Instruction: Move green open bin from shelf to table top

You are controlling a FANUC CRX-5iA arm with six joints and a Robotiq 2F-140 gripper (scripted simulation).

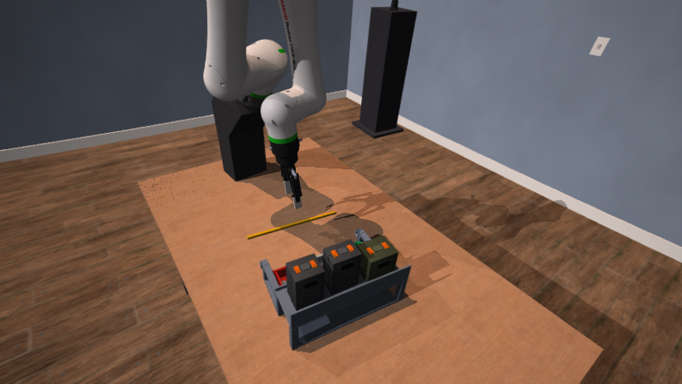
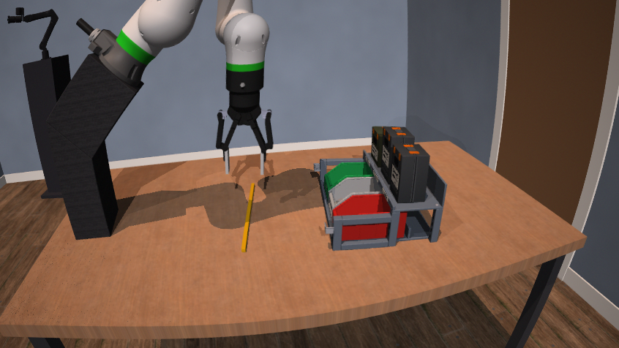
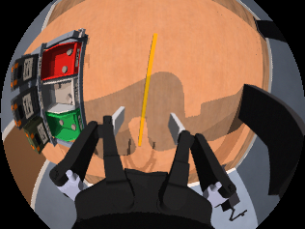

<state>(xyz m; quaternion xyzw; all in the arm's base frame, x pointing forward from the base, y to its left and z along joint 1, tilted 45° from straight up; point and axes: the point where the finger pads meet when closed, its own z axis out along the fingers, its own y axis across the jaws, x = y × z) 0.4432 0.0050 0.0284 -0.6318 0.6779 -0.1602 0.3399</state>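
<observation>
The green open bin (image 2: 348,169) (image 3: 60,131) sits in the grey shelf (image 2: 363,219) at the far end of the row, with round parts in it in the wrist view. Beside it are the white bin (image 2: 360,186) (image 3: 54,89) and then the red bin (image 1: 280,275) (image 2: 362,208) (image 3: 54,58). All three sit in the row in the shelf; in the top view the green bin is mostly hidden. My gripper (image 1: 293,199) (image 2: 244,167) (image 3: 147,116) is open and empty, pointing down above the table, well to the robot-base side of the shelf.
A yellow strip (image 1: 292,225) (image 2: 247,220) (image 3: 147,91) lies on the table (image 1: 214,267) (image 2: 181,276) between the robot base (image 1: 243,138) (image 2: 82,142) and the shelf. Two dark cases (image 1: 305,281) (image 1: 341,267) and an olive case (image 1: 379,257) stand upright on the shelf's raised rear part.
</observation>
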